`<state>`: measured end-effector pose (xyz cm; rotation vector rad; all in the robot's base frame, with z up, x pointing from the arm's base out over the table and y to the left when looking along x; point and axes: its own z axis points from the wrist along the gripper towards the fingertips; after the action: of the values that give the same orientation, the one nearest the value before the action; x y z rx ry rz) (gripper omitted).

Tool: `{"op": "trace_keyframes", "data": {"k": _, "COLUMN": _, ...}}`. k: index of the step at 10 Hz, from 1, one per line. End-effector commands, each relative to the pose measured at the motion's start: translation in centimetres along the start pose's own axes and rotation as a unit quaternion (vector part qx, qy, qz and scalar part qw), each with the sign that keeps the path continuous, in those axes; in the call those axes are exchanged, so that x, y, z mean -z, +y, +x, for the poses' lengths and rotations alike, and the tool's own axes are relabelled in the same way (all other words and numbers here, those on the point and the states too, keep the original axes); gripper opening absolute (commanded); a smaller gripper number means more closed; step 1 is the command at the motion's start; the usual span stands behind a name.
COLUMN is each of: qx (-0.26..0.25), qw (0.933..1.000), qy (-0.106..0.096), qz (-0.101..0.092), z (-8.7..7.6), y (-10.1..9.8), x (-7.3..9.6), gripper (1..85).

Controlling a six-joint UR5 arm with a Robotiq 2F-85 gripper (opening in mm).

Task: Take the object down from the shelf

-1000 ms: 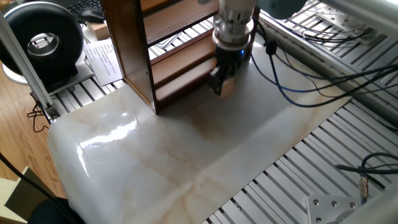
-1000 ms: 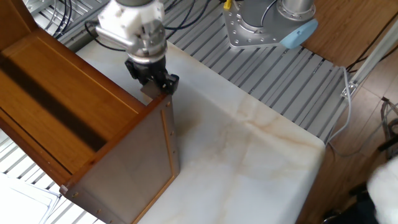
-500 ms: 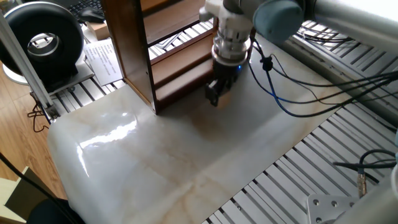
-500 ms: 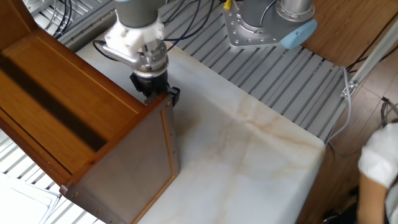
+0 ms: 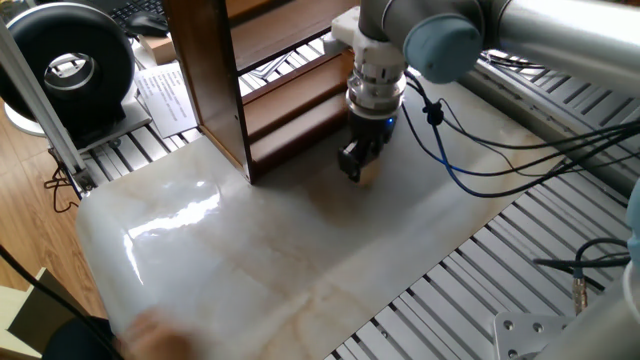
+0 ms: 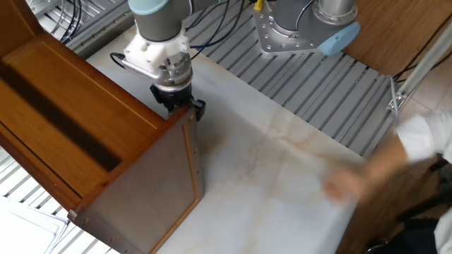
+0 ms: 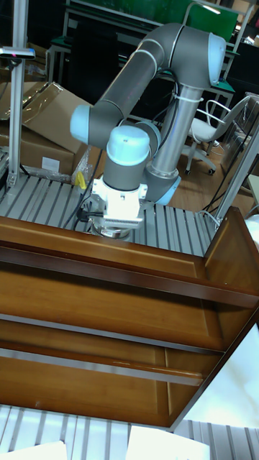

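The shelf [image 5: 213,88] of dark reddish-brown wood stands at the back left of the white slab [image 5: 260,255]. Just in front of its lowest boards my gripper [image 5: 358,163] points down, low over the slab, shut on the object [image 5: 367,173], a small tan block. In the other fixed view the gripper [image 6: 181,107] sits right at the corner of the shelf [image 6: 70,120], and the block is hidden there. The tall fixed view shows the shelf [image 7: 108,287] with the arm's wrist [image 7: 119,205] behind its top board; fingers and block are hidden.
A blurred human hand [image 6: 345,185] reaches over the slab's right side, also seen as a hand [image 5: 150,325] at the slab's near edge. Blue and black cables [image 5: 450,150] trail from the wrist. A black round device [image 5: 68,65] stands at far left.
The gripper has come lower towards the slab with the block, drifting slightly along the shelf front. A person's hand has come in over the slab.
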<state>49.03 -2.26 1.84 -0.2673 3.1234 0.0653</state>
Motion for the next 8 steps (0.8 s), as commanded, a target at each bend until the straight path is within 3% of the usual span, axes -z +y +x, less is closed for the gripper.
{"op": "trace_keyframes", "data": {"k": 1, "qx": 0.039, "qw": 0.999, "qy": -0.021, "qz": 0.002, "z": -0.8, "y": 0.1, "x": 0.7, "gripper": 85.0}}
{"op": "trace_keyframes", "data": {"k": 3, "qx": 0.06, "qw": 0.9978, "qy": -0.029, "qz": 0.004, "z": -0.6, "y": 0.1, "x": 1.8, "gripper": 84.3}}
{"op": "trace_keyframes", "data": {"k": 6, "qx": 0.077, "qw": 0.9967, "qy": -0.024, "qz": -0.006, "z": 2.6, "y": -0.9, "x": 5.4, "gripper": 79.3}}
{"op": "trace_keyframes", "data": {"k": 8, "qx": 0.076, "qw": 0.9968, "qy": -0.023, "qz": -0.011, "z": 4.3, "y": -1.2, "x": 6.8, "gripper": 71.0}}
